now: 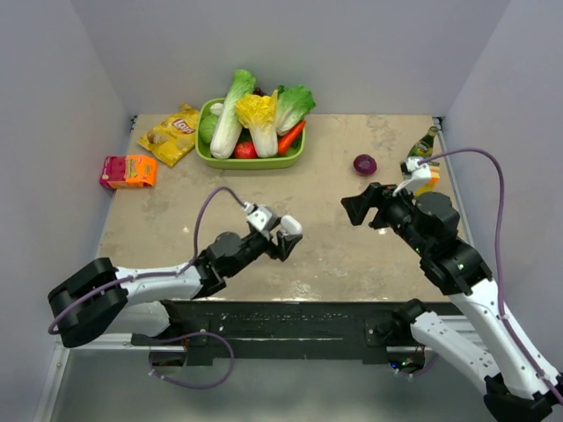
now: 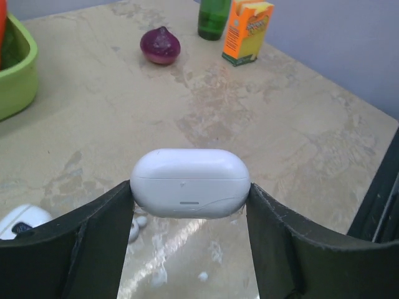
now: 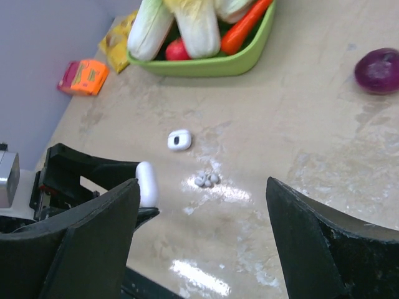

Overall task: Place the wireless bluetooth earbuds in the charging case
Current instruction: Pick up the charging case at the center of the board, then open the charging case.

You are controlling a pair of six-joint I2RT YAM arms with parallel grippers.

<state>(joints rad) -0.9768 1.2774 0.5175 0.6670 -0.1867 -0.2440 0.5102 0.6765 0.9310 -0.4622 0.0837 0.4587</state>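
The charging case (image 2: pixel 190 182), a white pebble with its lid closed, is pinched at both ends by my left gripper (image 2: pixel 190 189), held above the table. It also shows in the top view, case (image 1: pixel 291 225), and in the right wrist view, case (image 3: pixel 147 183). The earbuds (image 3: pixel 207 180) lie as a tiny whitish cluster on the table just beyond it; one earbud (image 2: pixel 134 229) peeks out beside my left finger. A second white rounded piece with a dark spot (image 3: pixel 179 139) rests farther back. My right gripper (image 3: pixel 202 205) hangs open and empty over the table's right half.
A green basin (image 1: pixel 255 163) of vegetables stands at the back. A red onion (image 1: pixel 364 164), green bottle (image 1: pixel 423 144) and orange carton (image 1: pixel 427 178) are at the back right. A chips bag (image 1: pixel 171 134) and an orange-pink box (image 1: pixel 128 170) lie at the back left.
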